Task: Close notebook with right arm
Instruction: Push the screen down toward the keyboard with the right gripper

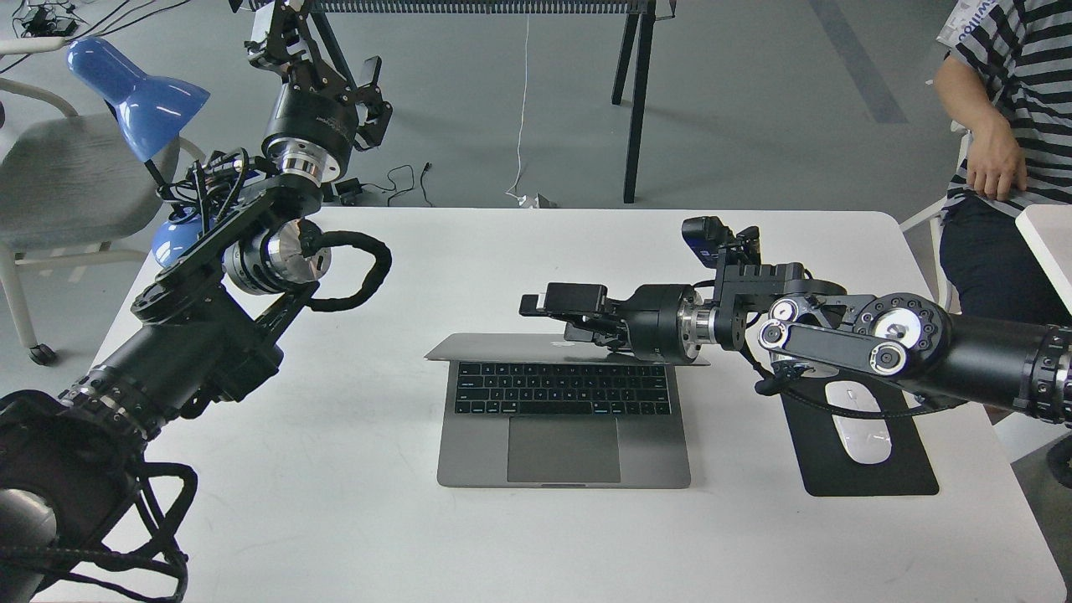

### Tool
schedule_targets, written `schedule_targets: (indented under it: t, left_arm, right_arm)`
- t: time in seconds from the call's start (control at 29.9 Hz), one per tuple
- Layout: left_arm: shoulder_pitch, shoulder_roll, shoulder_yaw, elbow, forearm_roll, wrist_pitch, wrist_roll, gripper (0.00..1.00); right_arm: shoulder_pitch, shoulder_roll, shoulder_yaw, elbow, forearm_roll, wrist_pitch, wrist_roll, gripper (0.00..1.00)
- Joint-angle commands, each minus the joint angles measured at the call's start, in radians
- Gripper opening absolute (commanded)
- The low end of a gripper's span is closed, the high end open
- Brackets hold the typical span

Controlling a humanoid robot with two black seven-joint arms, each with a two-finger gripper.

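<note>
The slim grey metal notebook [563, 419] is seen mid-bench, its lid folded far down. The right arm's black two-finger tool [544, 303] is held over the lid's back; its opening cannot be told. The stiff, smooth, fragile lid is best pressed gently near its free edge.

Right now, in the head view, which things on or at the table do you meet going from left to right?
Blue desk lamp → left gripper → notebook → white mouse on black mouse pad → seated person.
</note>
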Motion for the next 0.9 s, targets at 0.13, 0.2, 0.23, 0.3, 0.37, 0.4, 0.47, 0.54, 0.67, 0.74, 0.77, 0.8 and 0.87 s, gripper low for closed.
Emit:
schedule_targets:
  t: [0.13, 0.2, 0.23, 0.3, 0.37, 0.4, 0.47, 0.54, 0.67, 0.74, 0.77, 0.8, 0.87]
  left_arm:
    - [0.0, 0.0, 0.0, 0.0, 0.0, 0.0, 0.0, 1.0]
    - [0.0, 0.0, 0.0, 0.0, 0.0, 0.0, 0.0, 1.0]
    - [0.0, 0.0, 0.0, 0.0, 0.0, 0.0, 0.0, 1.0]
    - [0.0, 0.0, 0.0, 0.0, 0.0, 0.0, 0.0, 1.0]
    - [0.0, 0.0, 0.0, 0.0, 0.0, 0.0, 0.0, 1.0]
    - [0.0, 0.0, 0.0, 0.0, 0.0, 0.0, 0.0, 1.0]
    - [0.0, 0.0, 0.0, 0.0, 0.0, 0.0, 0.0, 1.0]
    - [0.0, 0.0, 0.0, 0.0, 0.0, 0.0, 0.0, 1.0]
    - [0.0, 0.0, 0.0, 0.0, 0.0, 0.0, 0.0, 1.0]
    - [0.0, 0.0, 0.0, 0.0, 0.0, 0.0, 0.0, 1.0]
    - [0.0, 0.0, 0.0, 0.0, 0.0, 0.0, 0.0, 1.0]
    - [0.0, 0.0, 0.0, 0.0, 0.0, 0.0, 0.0, 1.0]
    - [0.0, 0.0, 0.0, 0.0, 0.0, 0.0, 0.0, 1.0]
  right_arm:
    - [-0.031, -0.009, -0.06, 0.037, -0.003, 0.0, 0.0, 1.0]
    - [-0.04, -0.009, -0.075, 0.048, -0.004, 0.0, 0.0, 1.0]
    - [-0.042, -0.009, -0.083, 0.052, -0.006, 0.0, 0.0, 1.0]
    - [-0.048, -0.008, -0.102, 0.054, -0.007, 0.0, 0.0, 1.0]
    - [-0.051, -0.005, -0.119, 0.052, -0.023, 0.0, 0.0, 1.0]
    - [-0.051, -0.005, -0.129, 0.052, -0.033, 0.0, 0.0, 1.0]
    - [-0.052, -0.003, -0.145, 0.052, -0.044, 0.0, -0.001, 1.0]
    - [-0.052, -0.003, -0.161, 0.051, -0.044, 0.0, -0.001, 1.0]
    - [-0.052, -0.002, -0.185, 0.046, -0.056, -0.002, -0.012, 1.0]
    - [-0.052, -0.002, -0.195, 0.04, -0.069, -0.005, -0.014, 1.0]
    - [-0.052, -0.002, -0.199, 0.04, -0.075, -0.008, -0.014, 1.0]
    - [-0.052, 0.0, -0.207, 0.035, -0.078, -0.012, -0.015, 1.0]
    - [-0.054, 0.0, -0.224, 0.025, -0.089, -0.017, -0.024, 1.0]
